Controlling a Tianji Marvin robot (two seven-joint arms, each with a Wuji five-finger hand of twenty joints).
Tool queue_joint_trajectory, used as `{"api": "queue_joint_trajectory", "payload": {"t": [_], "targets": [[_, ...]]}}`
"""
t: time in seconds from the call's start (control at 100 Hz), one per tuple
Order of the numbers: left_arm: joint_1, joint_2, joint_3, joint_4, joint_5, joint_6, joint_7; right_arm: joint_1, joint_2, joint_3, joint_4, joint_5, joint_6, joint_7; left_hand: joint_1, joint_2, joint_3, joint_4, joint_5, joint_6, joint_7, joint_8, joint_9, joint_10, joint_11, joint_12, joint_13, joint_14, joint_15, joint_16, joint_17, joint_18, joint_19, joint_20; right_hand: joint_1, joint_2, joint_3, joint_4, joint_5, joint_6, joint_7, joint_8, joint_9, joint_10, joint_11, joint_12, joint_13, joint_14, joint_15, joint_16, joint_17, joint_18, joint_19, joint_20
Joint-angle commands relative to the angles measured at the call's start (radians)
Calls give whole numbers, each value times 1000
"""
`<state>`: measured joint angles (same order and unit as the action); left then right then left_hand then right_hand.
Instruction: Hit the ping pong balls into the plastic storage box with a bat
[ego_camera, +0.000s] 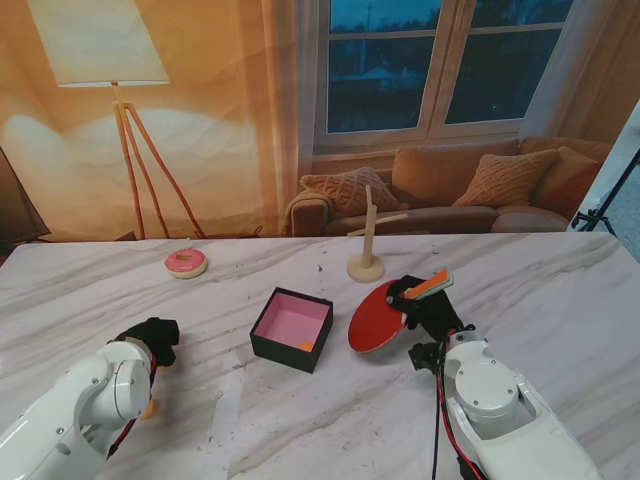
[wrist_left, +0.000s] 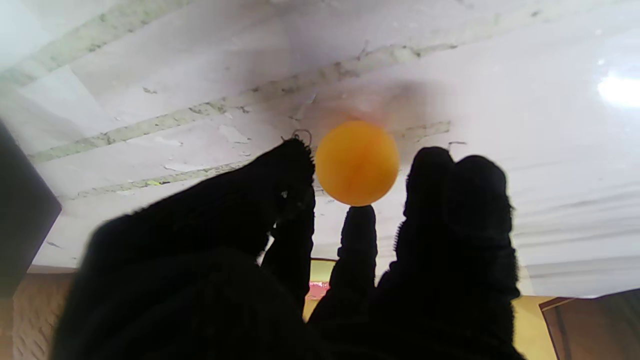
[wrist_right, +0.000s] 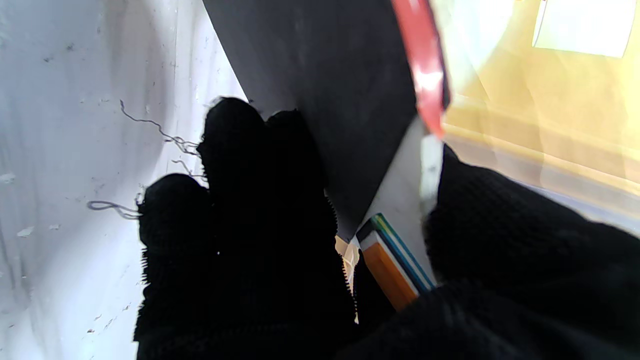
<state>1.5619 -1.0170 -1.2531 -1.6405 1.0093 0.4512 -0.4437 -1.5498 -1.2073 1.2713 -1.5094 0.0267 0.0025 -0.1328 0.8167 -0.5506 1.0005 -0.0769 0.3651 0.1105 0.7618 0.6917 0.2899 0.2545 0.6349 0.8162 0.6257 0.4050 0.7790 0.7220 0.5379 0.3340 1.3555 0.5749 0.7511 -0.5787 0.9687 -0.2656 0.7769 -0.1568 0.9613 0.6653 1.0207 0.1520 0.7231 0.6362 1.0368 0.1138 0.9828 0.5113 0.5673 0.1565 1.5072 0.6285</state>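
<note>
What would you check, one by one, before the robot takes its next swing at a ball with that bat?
1. Bat gripped by right hand: ok.
2. Storage box open, beside the bat: ok.
3. One orange ball already in the box: ok.
4. Ping pong ball on the table at the left hand fingertips: ok.
5. Left hand actually gripping that ball: cannot tell.
6. Wooden stand and doughnut out of the bat's way: ok.

Living room: sofa (ego_camera: 470, 190), floor lamp (ego_camera: 110, 60).
</note>
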Motion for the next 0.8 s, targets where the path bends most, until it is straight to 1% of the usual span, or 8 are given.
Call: {"api": "queue_joint_trajectory", "payload": {"t": [0.0,0.13,0.26,0.36,0.51,0.65,0.76,0.79], "targets": [[5,-1,-3,-13,12,-17,-31,0,-3,2,-2,0,-1,11,-16,-25,-4,-17,-40,-6,-32,-24,-38,-11,-32,-28,-53,100,-30,-22,-36,-31,3,4,113,100,108,26,192,-62,105,45,23,-211,-14,5,-43,-88,-26,0,-6,-44,-1,18],[14,6,-26,-21,50,-80,-90,-1,-3,3,-2,-1,-2,10,2,-31,1,-14,-52,-30,-54,-34,-51,-39,-63,-51,-87,88,-55,-39,-95,-43,-14,19,113,100,108,26,193,-62,106,45,24,-210,-13,5,-43,-87,-25,0,-6,-46,-1,18],[25,7,-53,-23,55,-136,-91,-1,-2,4,-3,-3,-1,12,14,-43,4,-20,-44,-42,-52,-34,-47,-57,-78,-66,-104,82,-73,-49,-139,-38,-20,37,114,99,109,26,194,-61,106,45,24,-210,-13,5,-43,-88,-25,0,-6,-45,-1,18],[28,7,-60,-23,52,-146,-87,0,-2,3,-3,-3,0,13,64,-46,18,-24,-29,-43,-26,-22,-39,-56,-73,-66,-89,69,-62,-43,-133,-51,-24,48,113,99,109,26,194,-61,106,45,25,-210,-13,4,-42,-87,-25,0,-6,-45,-1,18],[14,5,-42,-5,48,-130,-69,2,-2,0,-2,-4,1,15,120,-47,36,-27,4,-13,31,3,-17,-28,-32,-43,-24,38,10,2,-51,-97,-27,37,113,99,109,26,195,-61,106,45,25,-211,-13,4,-43,-87,-25,0,-6,-46,-1,18],[-6,5,-18,15,53,-114,-63,4,-2,-2,1,-5,0,15,163,-89,33,-95,29,16,67,3,4,-10,5,-31,51,11,13,75,30,-143,-17,-12,113,98,110,26,195,-61,106,45,26,-209,-13,4,-43,-87,-25,-1,-6,-46,-2,18],[-17,6,-6,28,59,-117,-58,5,-2,-2,3,-7,-3,13,165,-120,42,-120,42,27,96,10,20,1,34,-18,98,-4,19,100,79,-163,7,-68,113,98,110,26,194,-60,105,44,26,-210,-12,4,-43,-87,-25,-1,-5,-44,-1,18],[-18,6,-4,29,62,-115,-58,6,-2,-2,3,-7,-4,13,182,-122,31,-129,45,23,110,16,28,-3,40,-15,115,-16,14,112,88,-171,35,-155,113,98,111,26,195,-61,106,44,26,-209,-13,4,-43,-86,-25,-1,-5,-44,-1,18]]}}
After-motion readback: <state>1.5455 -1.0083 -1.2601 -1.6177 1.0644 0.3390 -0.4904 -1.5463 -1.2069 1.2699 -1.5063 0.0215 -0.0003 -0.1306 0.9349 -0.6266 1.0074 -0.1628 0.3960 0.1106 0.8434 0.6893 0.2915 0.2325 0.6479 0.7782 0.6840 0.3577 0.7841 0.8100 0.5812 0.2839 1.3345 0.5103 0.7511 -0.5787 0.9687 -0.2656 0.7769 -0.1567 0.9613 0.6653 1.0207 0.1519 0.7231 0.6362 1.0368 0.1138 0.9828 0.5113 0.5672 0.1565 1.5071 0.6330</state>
